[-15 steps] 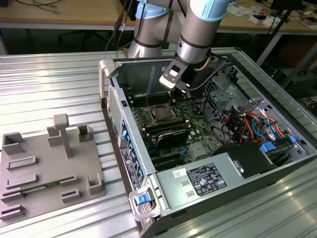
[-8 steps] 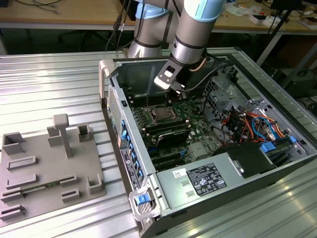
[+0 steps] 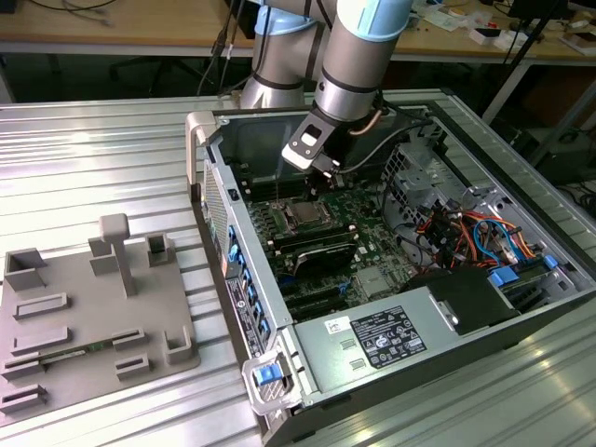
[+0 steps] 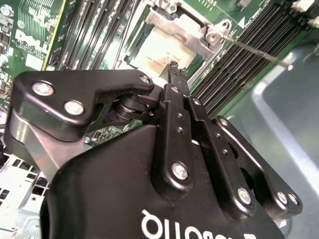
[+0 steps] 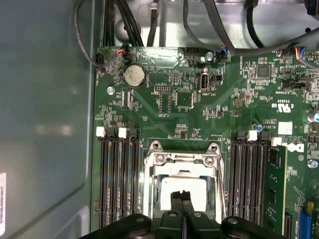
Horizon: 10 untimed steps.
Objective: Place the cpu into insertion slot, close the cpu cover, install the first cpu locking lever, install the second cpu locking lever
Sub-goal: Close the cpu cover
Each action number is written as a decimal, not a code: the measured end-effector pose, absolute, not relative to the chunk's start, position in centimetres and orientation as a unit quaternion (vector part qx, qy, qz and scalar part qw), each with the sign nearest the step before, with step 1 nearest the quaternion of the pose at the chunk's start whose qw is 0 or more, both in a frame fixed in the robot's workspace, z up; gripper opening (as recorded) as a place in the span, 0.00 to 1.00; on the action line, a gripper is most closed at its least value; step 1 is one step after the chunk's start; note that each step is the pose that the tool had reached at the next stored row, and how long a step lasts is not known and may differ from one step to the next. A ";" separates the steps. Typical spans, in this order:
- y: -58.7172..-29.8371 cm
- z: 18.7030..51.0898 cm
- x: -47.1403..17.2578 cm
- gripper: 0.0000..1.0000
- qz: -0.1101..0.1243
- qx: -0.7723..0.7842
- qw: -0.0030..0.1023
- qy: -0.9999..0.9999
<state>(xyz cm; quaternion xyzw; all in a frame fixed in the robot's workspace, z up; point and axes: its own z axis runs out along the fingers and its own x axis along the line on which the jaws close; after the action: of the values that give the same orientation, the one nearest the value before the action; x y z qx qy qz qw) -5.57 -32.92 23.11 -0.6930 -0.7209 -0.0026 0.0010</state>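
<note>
Open PC case (image 3: 279,307) lies on ribbed metal table (image 3: 93,140), grey fixture tray (image 3: 56,345) at exterior view's left. Arm (image 3: 358,56) reaches in over mobo (image 5: 199,99). Gripper (image 5: 182,196) has fingers pinched together w/ nothing btwn, tips just above the cpu (image 5: 199,189). Cpu sits in socket, cpu cover (image 5: 182,158) framing it. Thin locking lever (image 4: 249,47) angles away from socket corner.

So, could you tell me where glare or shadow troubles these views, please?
First wrist view: the cpu glares near-white beyond the shut fingers. Second wrist view: the cpu is pale but not blown out. Exterior view: the table slats shine, the case interior sits darker.
</note>
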 end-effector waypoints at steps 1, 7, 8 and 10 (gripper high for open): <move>-32.9 23.1 -5.7 0.11 -0.003 -0.693 0.001 -0.721; -32.9 23.1 -5.8 0.11 -0.003 -0.693 0.001 -0.721; -32.9 23.1 -5.9 0.11 -0.003 -0.693 0.001 -0.721; -32.9 22.8 -6.2 0.11 -0.003 -0.692 0.001 -0.721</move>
<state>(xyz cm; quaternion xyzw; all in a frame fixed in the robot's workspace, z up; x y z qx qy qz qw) -6.22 -32.93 22.84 -0.6925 -0.7214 -0.0027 0.0011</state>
